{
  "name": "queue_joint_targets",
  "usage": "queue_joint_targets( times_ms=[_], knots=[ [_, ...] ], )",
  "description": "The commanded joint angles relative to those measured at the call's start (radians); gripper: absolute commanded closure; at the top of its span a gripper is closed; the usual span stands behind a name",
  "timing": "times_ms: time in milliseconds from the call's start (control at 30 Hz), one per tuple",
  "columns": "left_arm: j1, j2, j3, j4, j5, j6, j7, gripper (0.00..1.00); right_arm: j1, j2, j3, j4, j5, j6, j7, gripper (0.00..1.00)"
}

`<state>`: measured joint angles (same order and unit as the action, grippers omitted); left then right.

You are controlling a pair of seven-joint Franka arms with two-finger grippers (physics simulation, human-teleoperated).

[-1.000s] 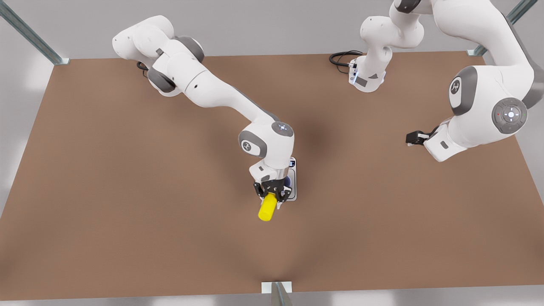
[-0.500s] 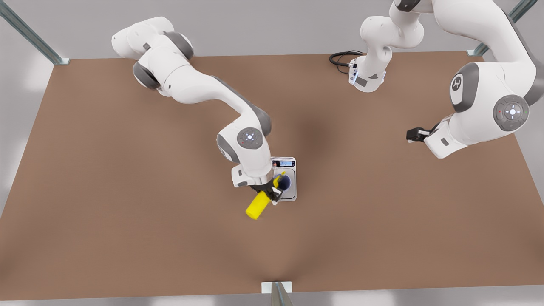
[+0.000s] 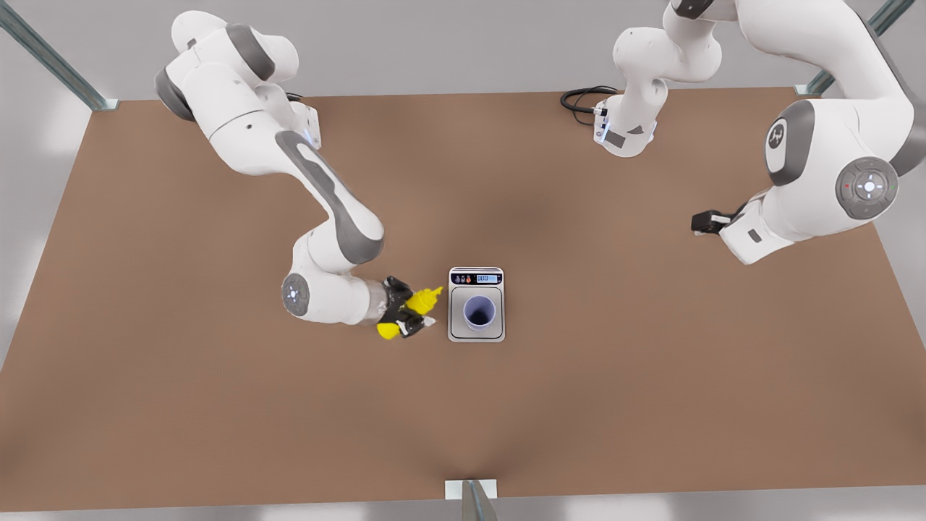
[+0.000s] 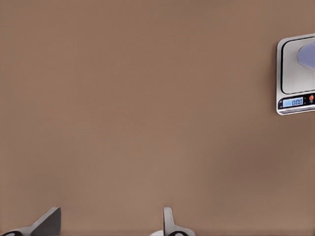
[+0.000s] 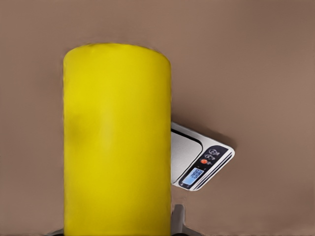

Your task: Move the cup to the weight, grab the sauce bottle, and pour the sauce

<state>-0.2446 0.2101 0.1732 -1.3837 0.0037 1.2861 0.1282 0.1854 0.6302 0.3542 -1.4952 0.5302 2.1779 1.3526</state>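
The lavender-blue cup (image 3: 479,311) stands upright on the steel plate of the silver weight (image 3: 457,330), near the table's middle. Just to the front view's left of the weight, my right gripper (image 3: 405,312) is shut on the yellow sauce bottle (image 3: 419,300). The bottle is tilted, with its nozzle pointing toward the weight but short of the cup. In the right wrist view the sauce bottle (image 5: 117,142) stands close up, with the weight (image 5: 204,162) behind it. My left gripper (image 3: 700,222) waits open at the front view's right; its wrist view shows the weight (image 4: 295,83) and cup (image 4: 307,54) far off.
A black cable (image 3: 582,98) coils beside the arm base (image 3: 626,130) at the back. A metal bracket (image 3: 470,492) sits at the table's front edge, and frame posts (image 3: 98,101) stand at the back corners. Bare brown table surrounds the weight.
My right arm has swung from above the weight to the front view's left, carrying the sauce bottle away from the cup and uncovering it. The left arm has barely moved.
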Motion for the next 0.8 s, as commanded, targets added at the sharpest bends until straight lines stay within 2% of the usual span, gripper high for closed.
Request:
queue_joint_targets(
  times_ms=[0,67,167,367,500,767],
  knots=[
    [0.001,0.000,0.000,0.000,0.001,-0.005,0.001,0.00,-0.001,0.000,0.000,0.000,0.004,0.002,-0.001,0.73],
    [0.001,0.002,0.000,0.000,0.001,-0.007,0.001,0.00,-0.003,0.006,0.002,-0.019,0.037,0.014,-0.001,0.73],
    [0.001,0.002,0.000,0.000,0.001,-0.016,0.001,0.00,-0.060,-0.021,0.000,-0.132,0.292,0.057,-0.087,0.73],
    [0.001,0.009,0.000,0.000,0.010,-0.007,-0.001,0.00,-0.103,-0.061,-0.038,-0.277,0.632,0.054,-0.259,0.73],
    [-0.001,0.015,0.000,0.006,0.038,-0.004,-0.002,0.00,-0.173,-0.053,-0.040,-0.323,0.714,0.019,-0.300,0.74],
    [-0.001,0.012,-0.014,0.006,0.042,-0.011,-0.004,0.00,-0.376,0.069,-0.032,-0.369,0.781,-0.277,-0.589,0.76]
  ],
)
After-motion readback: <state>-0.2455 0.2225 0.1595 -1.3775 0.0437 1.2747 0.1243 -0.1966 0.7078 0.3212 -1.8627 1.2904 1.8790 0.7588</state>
